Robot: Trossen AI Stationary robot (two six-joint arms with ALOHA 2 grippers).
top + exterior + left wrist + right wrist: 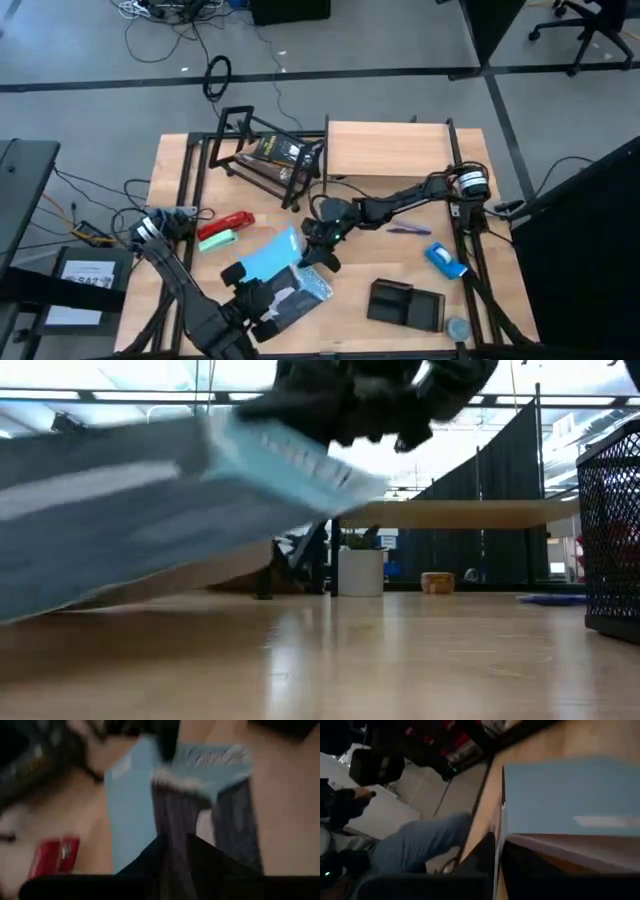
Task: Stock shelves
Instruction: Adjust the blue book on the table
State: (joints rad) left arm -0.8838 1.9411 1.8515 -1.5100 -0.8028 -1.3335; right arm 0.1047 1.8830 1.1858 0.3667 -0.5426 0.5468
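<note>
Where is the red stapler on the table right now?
In the high view, the red stapler lies on the table's left side, beside a green marker, left of the light blue book.

black tube rack point(262, 152) tipped over — wood-top shelf point(388, 148) upright beside it.

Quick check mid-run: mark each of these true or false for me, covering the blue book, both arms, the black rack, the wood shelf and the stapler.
1. Both arms are at the light blue book. True: the right gripper is at its far end and the left gripper at its near end.
2. The wood-top shelf holds the blue book. False: its top is bare.
3. The black tube-frame rack lies tipped over. True.
4. The red stapler sits on the wood shelf. False: it lies on the table, left of the book.
</note>
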